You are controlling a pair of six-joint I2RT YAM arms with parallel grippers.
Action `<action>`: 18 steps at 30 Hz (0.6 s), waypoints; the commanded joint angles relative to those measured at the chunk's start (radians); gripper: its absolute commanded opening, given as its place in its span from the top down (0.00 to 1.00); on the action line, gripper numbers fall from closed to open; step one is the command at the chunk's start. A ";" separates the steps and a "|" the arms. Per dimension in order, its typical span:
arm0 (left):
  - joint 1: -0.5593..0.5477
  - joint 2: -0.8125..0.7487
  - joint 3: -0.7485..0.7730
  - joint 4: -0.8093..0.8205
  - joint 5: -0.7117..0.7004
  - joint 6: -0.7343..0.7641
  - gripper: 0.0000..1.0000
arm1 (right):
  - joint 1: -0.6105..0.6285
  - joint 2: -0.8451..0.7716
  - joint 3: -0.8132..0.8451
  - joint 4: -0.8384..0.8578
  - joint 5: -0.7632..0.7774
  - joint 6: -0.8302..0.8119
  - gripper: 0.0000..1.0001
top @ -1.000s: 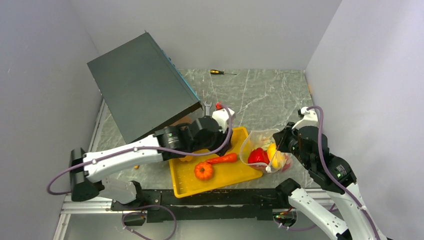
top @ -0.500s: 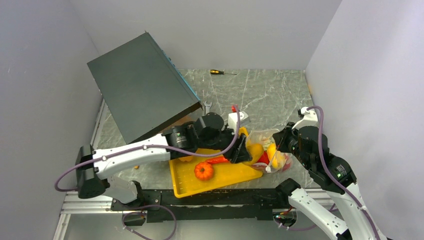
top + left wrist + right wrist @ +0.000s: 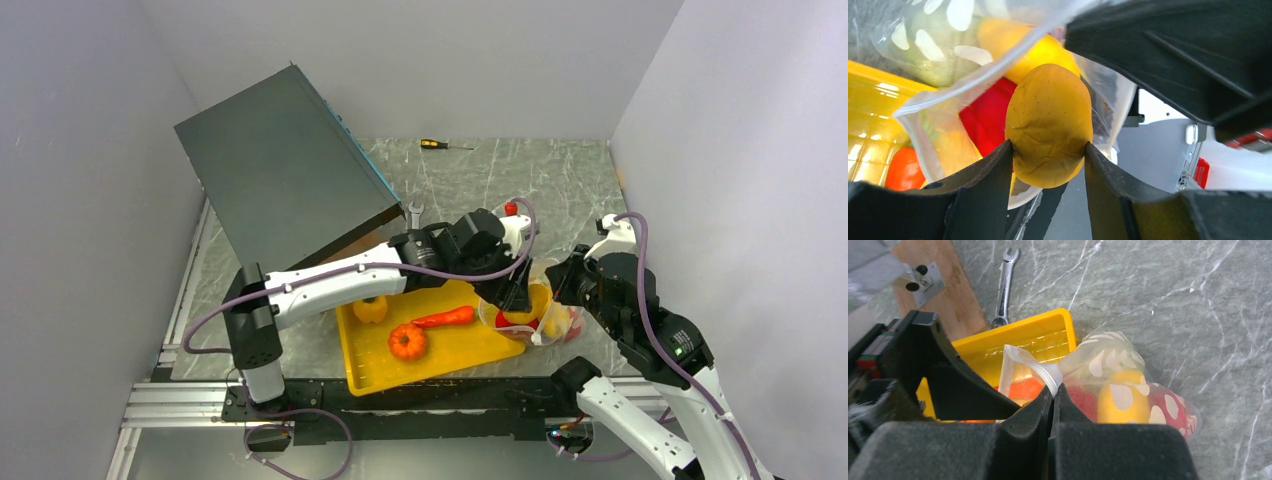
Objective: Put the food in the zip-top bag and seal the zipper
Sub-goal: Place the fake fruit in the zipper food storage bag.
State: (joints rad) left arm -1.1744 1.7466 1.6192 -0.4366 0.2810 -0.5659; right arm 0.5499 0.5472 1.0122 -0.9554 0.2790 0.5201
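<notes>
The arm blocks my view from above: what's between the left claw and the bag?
A yellow egg-shaped food, pinched in the left claw, at the mouth of the bag; the left wrist view shows it.

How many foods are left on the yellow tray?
3: yellow pepper at the tray's left edge, orange pumpkin near the front, carrot in the middle. The left arm may hide more.
</notes>
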 commanded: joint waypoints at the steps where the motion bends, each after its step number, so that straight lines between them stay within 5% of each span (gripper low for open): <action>1: 0.016 0.019 0.072 -0.053 -0.041 -0.048 0.48 | 0.004 -0.012 0.028 0.061 -0.003 0.003 1.00; 11: 0.042 -0.020 0.036 0.063 -0.019 -0.081 0.12 | 0.004 -0.010 0.019 0.070 -0.009 0.003 1.00; 18: 0.042 -0.085 -0.013 0.095 -0.006 -0.066 0.05 | 0.004 0.001 0.015 0.077 -0.009 -0.004 1.00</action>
State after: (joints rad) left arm -1.1320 1.7607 1.6337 -0.4034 0.2665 -0.6399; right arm 0.5499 0.5480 1.0122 -0.9558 0.2783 0.5198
